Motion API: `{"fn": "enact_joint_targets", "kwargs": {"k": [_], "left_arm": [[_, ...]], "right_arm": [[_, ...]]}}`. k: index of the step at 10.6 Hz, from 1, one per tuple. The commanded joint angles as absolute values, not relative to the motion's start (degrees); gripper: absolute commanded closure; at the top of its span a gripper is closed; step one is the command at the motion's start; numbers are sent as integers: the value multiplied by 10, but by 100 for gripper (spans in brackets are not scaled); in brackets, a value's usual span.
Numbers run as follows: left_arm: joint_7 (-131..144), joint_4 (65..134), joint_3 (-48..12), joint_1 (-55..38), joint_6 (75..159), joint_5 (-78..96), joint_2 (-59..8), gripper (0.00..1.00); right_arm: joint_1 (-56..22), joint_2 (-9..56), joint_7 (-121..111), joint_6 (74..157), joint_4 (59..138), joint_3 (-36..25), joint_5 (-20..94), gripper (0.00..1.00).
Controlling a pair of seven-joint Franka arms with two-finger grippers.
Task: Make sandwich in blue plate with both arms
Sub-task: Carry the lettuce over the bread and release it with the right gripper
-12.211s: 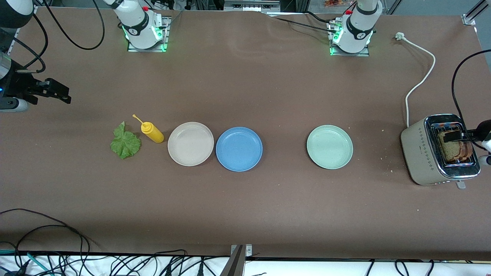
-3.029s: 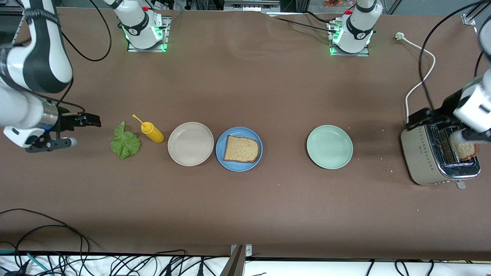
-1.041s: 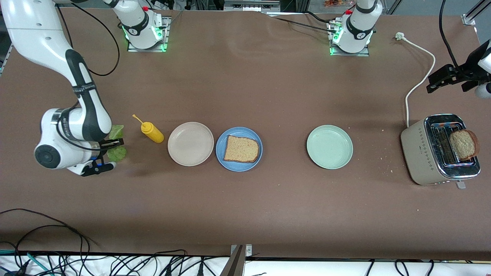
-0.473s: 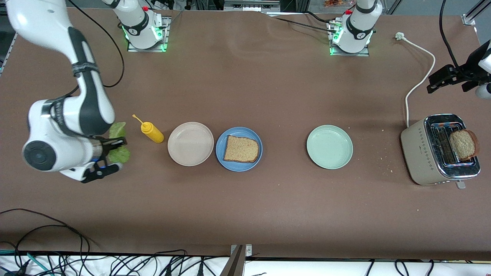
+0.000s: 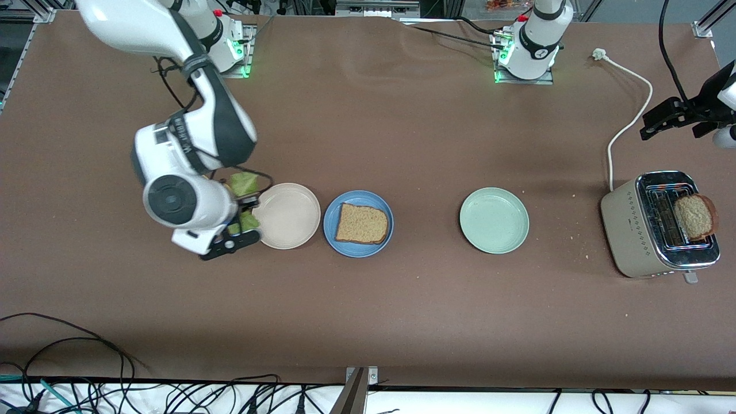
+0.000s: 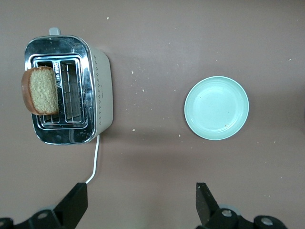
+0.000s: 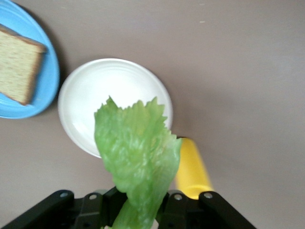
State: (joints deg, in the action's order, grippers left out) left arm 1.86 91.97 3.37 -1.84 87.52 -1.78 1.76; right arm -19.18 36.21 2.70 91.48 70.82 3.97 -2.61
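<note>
My right gripper (image 5: 246, 202) is shut on the ruffled green lettuce leaf (image 5: 244, 183) and holds it in the air over the beige plate's edge toward the right arm's end. In the right wrist view the lettuce (image 7: 138, 152) hangs from that gripper (image 7: 138, 210). The blue plate (image 5: 345, 244) holds one brown bread slice (image 5: 361, 223); both also show in the right wrist view, plate (image 7: 50, 81) and slice (image 7: 16, 64). A second bread slice (image 5: 694, 216) stands in the toaster, also in the left wrist view (image 6: 40, 90). My left gripper (image 5: 670, 118) is open, empty and waits high above the table by the toaster.
The beige plate (image 5: 286, 215) touches the blue plate. A yellow squeeze bottle (image 7: 193, 167) lies beside it, hidden under my right arm in the front view. A pale green plate (image 5: 494, 220) lies toward the left arm's end. The toaster (image 5: 632, 224) and its white cord (image 5: 629, 123) stand at that end.
My right gripper has lifted the lettuce off the table and carried it over the yellow bottle to the beige plate's edge. My left arm has risen away from the toaster.
</note>
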Motion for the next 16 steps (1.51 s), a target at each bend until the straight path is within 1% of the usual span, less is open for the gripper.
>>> {"fn": "enact_joint_targets", "kwargs": {"k": [1,2,5,7,8,9,10,14,16], "left_arm": [[16,915,29,-16,870,-36,16,0],[16,913,29,-16,870,-36,16,0],[16,911,29,-16,870,-36,13,0],[16,911,29,-16,870,-36,12,0],[16,911,29,-16,870,-36,12,0],[16,911,29,-16,870,-36,12,0],[16,911,29,-16,870,-36,12,0],[16,911,29,-16,870,-36,12,0],[16,911,29,-16,870,-36,12,0]], "right_arm": [[-267,392,192,985,689,47,3,99],[-288,403,226,1038,689,47,5,99],[-312,459,265,1180,691,47,25,99],[-330,493,267,1247,694,47,38,98],[-332,510,267,1255,694,47,36,91],[-336,518,267,1255,697,47,36,60],[-339,517,267,1255,705,47,32,1],[-338,509,262,1249,706,46,34,0],[-337,492,261,1248,704,45,39,0]]}}
